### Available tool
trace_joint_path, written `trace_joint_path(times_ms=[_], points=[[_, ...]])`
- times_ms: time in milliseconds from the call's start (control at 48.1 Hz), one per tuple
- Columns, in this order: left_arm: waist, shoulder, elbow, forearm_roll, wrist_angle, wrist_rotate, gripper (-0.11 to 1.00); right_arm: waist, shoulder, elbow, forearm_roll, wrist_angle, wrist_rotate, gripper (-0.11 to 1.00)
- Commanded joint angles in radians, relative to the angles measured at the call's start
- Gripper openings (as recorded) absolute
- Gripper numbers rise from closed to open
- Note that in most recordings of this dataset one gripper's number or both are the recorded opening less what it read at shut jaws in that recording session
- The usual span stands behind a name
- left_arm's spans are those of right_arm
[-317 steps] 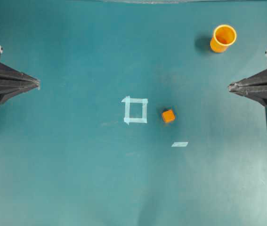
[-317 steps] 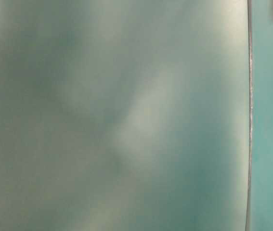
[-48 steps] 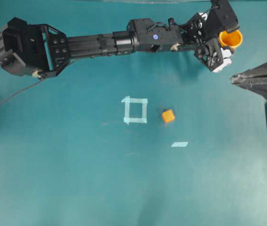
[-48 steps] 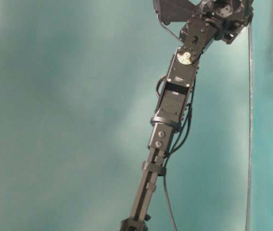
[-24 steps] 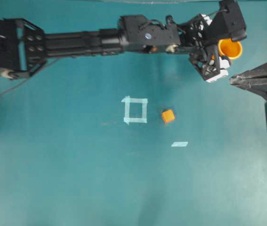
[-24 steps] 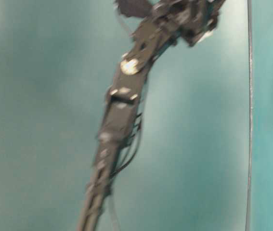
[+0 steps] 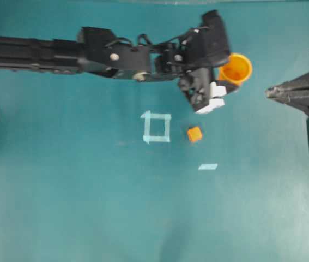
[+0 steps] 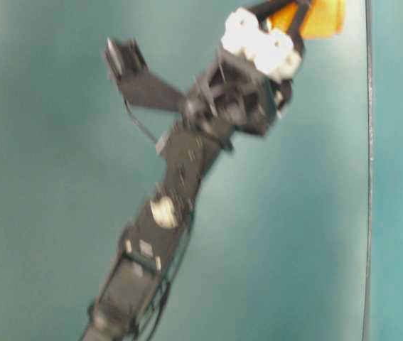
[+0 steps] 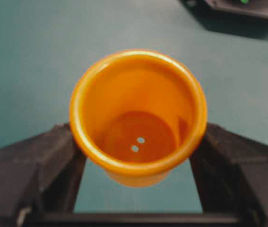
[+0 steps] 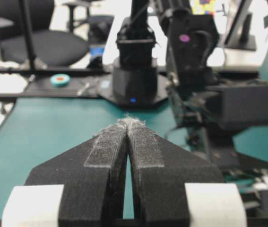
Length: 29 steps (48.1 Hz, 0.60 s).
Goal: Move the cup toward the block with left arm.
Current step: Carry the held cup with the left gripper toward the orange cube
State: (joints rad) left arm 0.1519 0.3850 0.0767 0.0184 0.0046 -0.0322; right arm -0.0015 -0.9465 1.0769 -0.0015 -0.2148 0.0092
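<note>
Cup fills your left wrist view: smooth yellow-orange plastic, round rolled rim, two small pale dots on its floor. You have it clamped at the sides, a black finger pressed on each wall, so the left gripper is closed around it. Its base is clear of the green table; teal cloth shows under the lower wall in the wrist view.

From overhead, the cup sits right of the gripper body, up and to the right of the block, near but apart. That small orange cube lies just right of the pale tape square, with a tape strip below it.

Your left arm spans in from the left edge, its base cut off. In the table-level view it is heavily blurred, and only an orange sliver of cup shows at the top.

Your right gripper rests at the right edge, foam tips pressed together, holding nothing.
</note>
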Motion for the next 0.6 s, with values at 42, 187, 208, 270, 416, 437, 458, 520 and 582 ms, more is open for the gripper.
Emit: trace_joint_path(times_ms=[42, 187, 208, 270, 416, 437, 458, 520, 582], points=[[-0.029, -0.087, 0.077, -0.002, -0.054, 0.000, 0.64, 0.000, 0.000, -0.031, -0.002, -0.005, -0.002, 0.00], [-0.058, -0.101, 0.118, -0.002, -0.061, -0.002, 0.64, 0.000, 0.000, -0.031, 0.000, -0.005, -0.002, 0.00], [-0.063, -0.103, 0.120, -0.002, -0.063, -0.002, 0.64, 0.000, 0.000, -0.031, 0.000, -0.005, 0.000, 0.00], [-0.072, -0.103, 0.123, -0.002, -0.066, -0.002, 0.64, 0.000, 0.000, -0.031, -0.002, -0.005, 0.000, 0.00], [-0.097, -0.103, 0.126, -0.002, -0.067, -0.002, 0.64, 0.000, 0.000, -0.031, 0.000, -0.005, 0.000, 0.00], [-0.101, -0.103, 0.129, -0.002, -0.067, -0.002, 0.64, 0.000, 0.000, -0.031, -0.002, -0.005, 0.000, 0.00], [-0.103, -0.103, 0.130, -0.002, -0.067, -0.002, 0.64, 0.000, 0.000, -0.031, -0.002, -0.005, 0.000, 0.00], [-0.109, -0.106, 0.140, -0.002, -0.067, -0.003, 0.64, 0.000, 0.000, -0.031, 0.000, -0.005, 0.000, 0.00], [-0.114, -0.110, 0.152, -0.003, -0.071, -0.002, 0.64, 0.000, 0.000, -0.031, 0.000, -0.005, 0.000, 0.00]])
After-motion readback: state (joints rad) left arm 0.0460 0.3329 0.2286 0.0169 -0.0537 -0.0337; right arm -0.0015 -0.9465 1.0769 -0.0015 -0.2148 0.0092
